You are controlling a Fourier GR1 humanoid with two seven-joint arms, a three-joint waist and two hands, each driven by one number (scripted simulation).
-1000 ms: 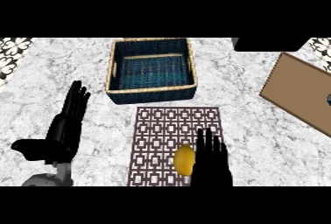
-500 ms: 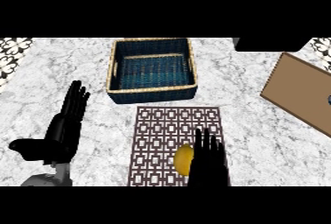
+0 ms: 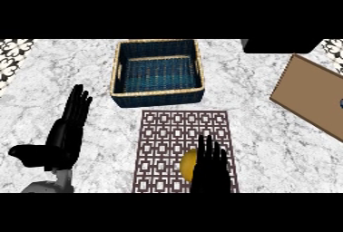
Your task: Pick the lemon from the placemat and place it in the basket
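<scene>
A yellow lemon (image 3: 189, 164) lies on the patterned brown placemat (image 3: 175, 136) near its front edge. My right hand (image 3: 212, 165) is right beside it on the lemon's right, fingers straight and pointing away, partly covering the fruit; whether it touches the lemon I cannot tell. The blue woven basket (image 3: 158, 93) with a tan rim stands just behind the placemat and holds nothing. My left hand (image 3: 67, 131) rests open at the left, fingers up, apart from everything.
A brown board (image 3: 315, 99) lies tilted at the right side of the marble counter. A dark object (image 3: 278, 44) sits at the back right. Patterned tiles (image 3: 13, 52) show at the back left corner.
My right hand has slid slightly left toward the lemon and now covers more of the lemon. The left hand, lemon and basket have stayed put.
</scene>
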